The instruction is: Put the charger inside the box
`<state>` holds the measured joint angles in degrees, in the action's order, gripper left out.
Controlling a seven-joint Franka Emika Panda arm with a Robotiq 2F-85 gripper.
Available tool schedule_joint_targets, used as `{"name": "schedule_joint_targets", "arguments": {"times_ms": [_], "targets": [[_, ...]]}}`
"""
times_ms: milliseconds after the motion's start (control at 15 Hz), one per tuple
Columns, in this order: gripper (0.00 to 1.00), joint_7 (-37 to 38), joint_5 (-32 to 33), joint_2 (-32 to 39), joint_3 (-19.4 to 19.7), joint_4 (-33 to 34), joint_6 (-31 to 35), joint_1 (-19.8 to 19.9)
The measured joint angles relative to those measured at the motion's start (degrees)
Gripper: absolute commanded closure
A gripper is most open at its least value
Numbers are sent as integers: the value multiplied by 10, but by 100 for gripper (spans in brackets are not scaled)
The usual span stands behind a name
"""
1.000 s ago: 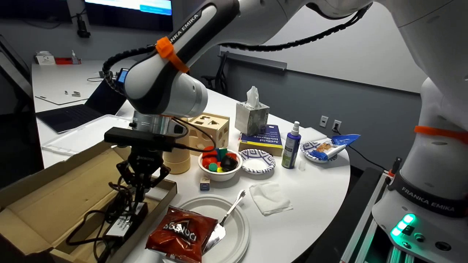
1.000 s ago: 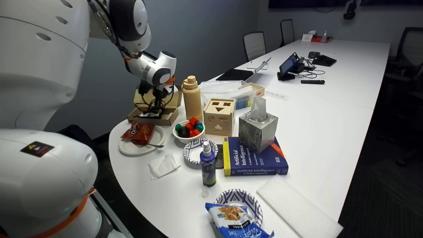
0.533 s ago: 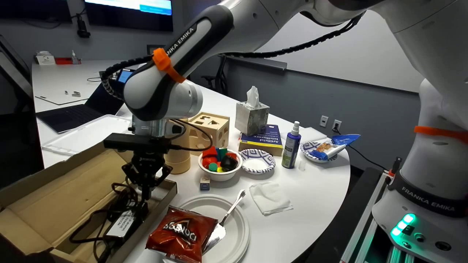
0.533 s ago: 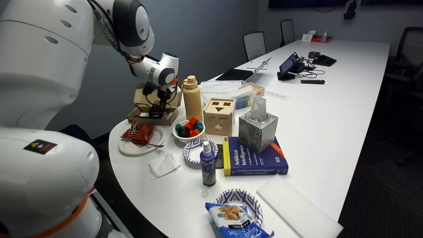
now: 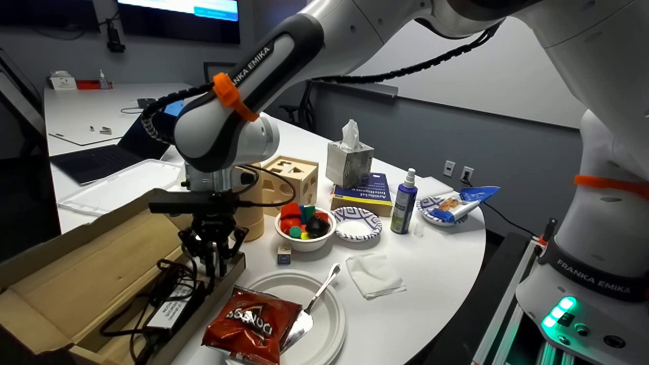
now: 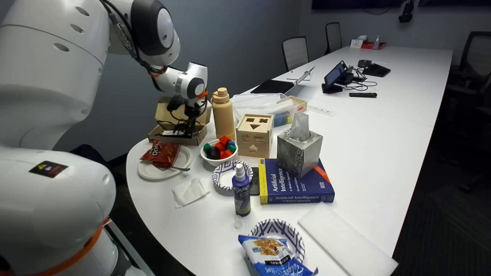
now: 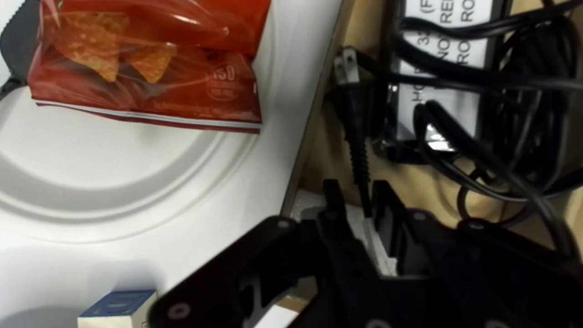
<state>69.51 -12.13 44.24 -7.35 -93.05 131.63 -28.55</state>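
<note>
The charger (image 5: 170, 312), a black brick with a white label and tangled black cable, lies in the shallow brown cardboard box (image 5: 91, 263). Both show in an exterior view, with the charger (image 6: 172, 133) low behind the box's front wall (image 6: 178, 141). In the wrist view the charger's label (image 7: 444, 68) and its plug (image 7: 353, 102) are inside the box wall. My gripper (image 7: 356, 185) is open, with a gap between its fingers (image 7: 334, 193). The plug's thin cable runs in that gap, with room on its sides. In an exterior view the gripper (image 5: 217, 271) is over the box's right end.
A red snack bag (image 5: 253, 324) and a server lie on a white plate (image 5: 332, 334) beside the box. A bottle (image 6: 223, 115), a bowl of blocks (image 5: 304, 244), a small cube (image 5: 284, 255) and a wooden shape box (image 6: 254, 142) stand nearby.
My gripper has shifted right and slightly down in an exterior view, away from the charger. Its fingers looked close together before and show a gap now. The charger has stayed in the box.
</note>
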Motion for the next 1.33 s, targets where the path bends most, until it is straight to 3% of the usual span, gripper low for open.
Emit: {"name": "schedule_joint_targets", "arguments": {"times_ms": [333,400,933,1333], "targets": [[4,-1,0,2,-16,25,-34,0],[1,-2,1,-1,-19,32,-45,0],[0,14,5,-78,-22,41,-149,0],[0,14,34,-117,-24,39,-180,0]]}}
